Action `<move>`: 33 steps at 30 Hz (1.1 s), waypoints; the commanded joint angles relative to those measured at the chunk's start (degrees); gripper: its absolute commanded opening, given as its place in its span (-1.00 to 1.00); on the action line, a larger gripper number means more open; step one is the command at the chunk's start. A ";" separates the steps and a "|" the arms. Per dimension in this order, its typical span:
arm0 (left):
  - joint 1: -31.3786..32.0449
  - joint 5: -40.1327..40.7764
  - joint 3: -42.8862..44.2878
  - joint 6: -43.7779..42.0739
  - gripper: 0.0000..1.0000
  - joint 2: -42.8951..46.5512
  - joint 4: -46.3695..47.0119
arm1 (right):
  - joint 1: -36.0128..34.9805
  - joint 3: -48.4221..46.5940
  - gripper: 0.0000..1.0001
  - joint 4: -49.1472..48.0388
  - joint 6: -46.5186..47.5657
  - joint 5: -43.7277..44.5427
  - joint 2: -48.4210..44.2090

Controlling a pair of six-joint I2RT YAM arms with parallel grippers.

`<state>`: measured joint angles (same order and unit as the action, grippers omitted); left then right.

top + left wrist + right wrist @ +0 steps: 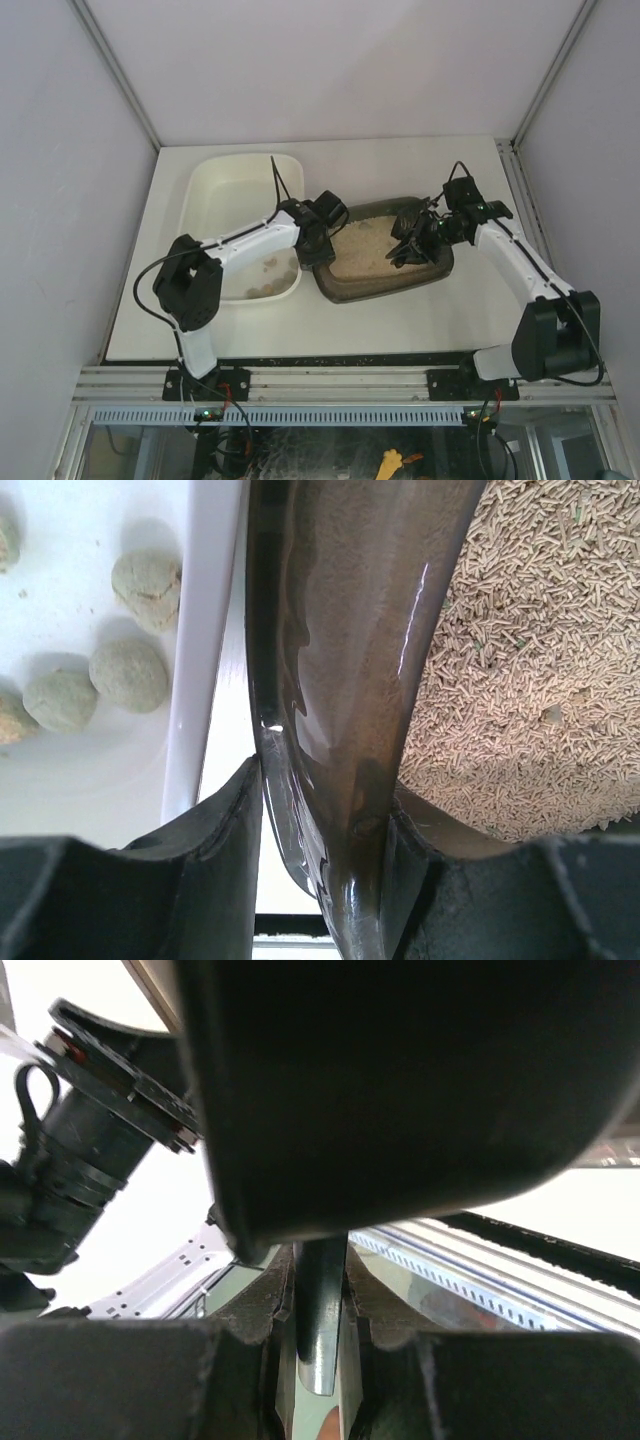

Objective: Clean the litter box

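Left fingers (130,880) astride litter box (340,660) wall.

No readable text, label, brand, number or sign is showing in any of the three views.
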<state>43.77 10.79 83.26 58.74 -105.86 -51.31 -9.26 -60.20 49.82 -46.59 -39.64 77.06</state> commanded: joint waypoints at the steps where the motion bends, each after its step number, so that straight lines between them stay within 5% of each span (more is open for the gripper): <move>1: 1.92 -7.91 -1.25 5.09 -0.81 6.97 4.32 | -1.20 -7.44 -1.00 5.79 3.67 -1.51 5.65; 10: 2.11 -4.75 -2.22 5.36 -0.80 9.81 6.25 | -4.37 -13.08 -1.00 10.15 6.74 -5.58 15.56; 33: 2.11 -6.53 -3.72 4.36 -0.85 10.72 8.07 | -9.54 -12.22 -1.00 12.52 4.52 -1.33 20.72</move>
<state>45.32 8.12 79.48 61.41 -99.29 -49.89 -17.58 -71.68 63.29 -41.17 -40.80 95.85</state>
